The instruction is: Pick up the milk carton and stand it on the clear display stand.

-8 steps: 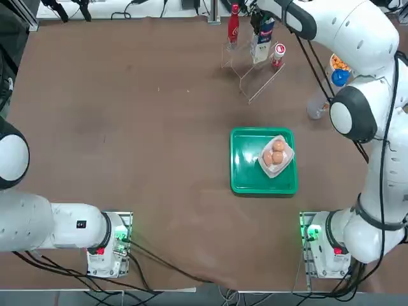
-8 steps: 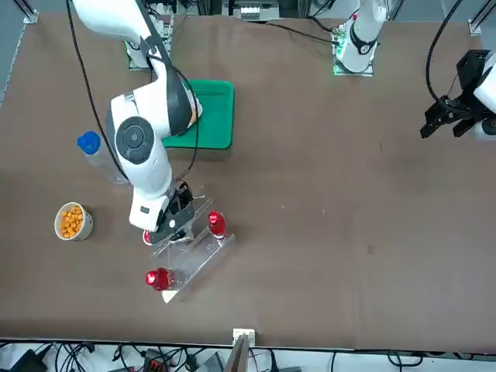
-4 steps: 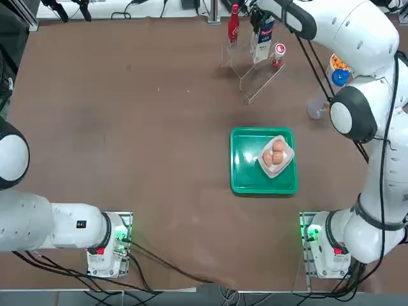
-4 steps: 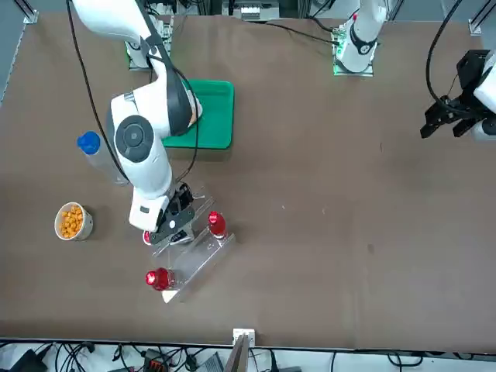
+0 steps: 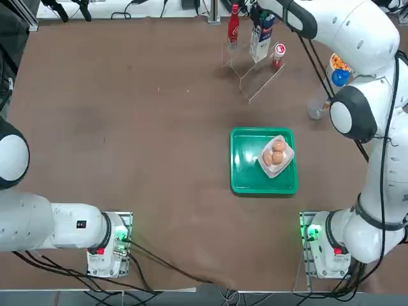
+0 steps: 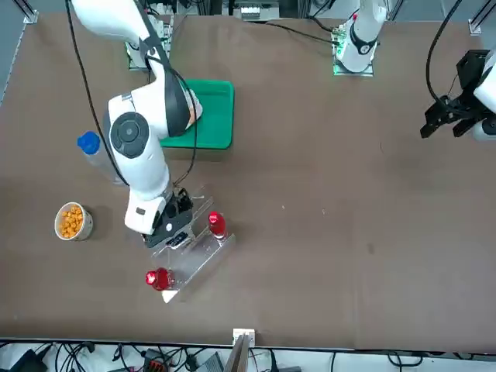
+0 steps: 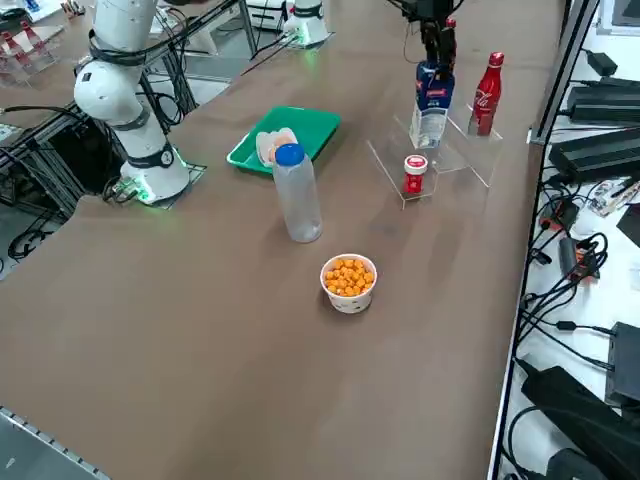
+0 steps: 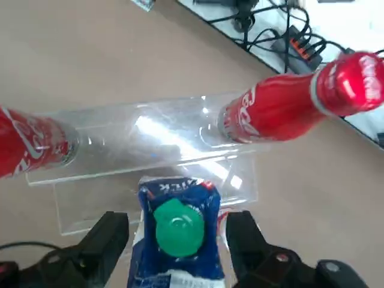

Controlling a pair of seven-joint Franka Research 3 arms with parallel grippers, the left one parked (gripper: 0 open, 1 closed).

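Note:
The white and dark-blue milk carton [image 5: 259, 43] [image 7: 432, 100] stands upright on the clear display stand [image 5: 256, 78] [image 7: 445, 152] at the table's far right. Its green cap [image 8: 177, 225] faces the wrist camera. My right gripper [image 8: 177, 231] [image 7: 437, 45] hangs open straight over the carton's top, one finger [image 8: 111, 240] on each side of it with a small gap. In the front view the gripper [image 6: 169, 226] covers the carton.
A red bottle [image 7: 485, 92] and a small red-capped jar [image 7: 415, 173] share the stand. A green tray [image 5: 245, 175] holds a dish of eggs [image 5: 276, 155]. A grey bottle with a blue cap [image 7: 297, 195] and a bowl of orange snacks [image 7: 348, 280] stand near the right edge.
The right arm has shifted slightly over the stand with its fingers staying apart. The carton stays upright on the stand.

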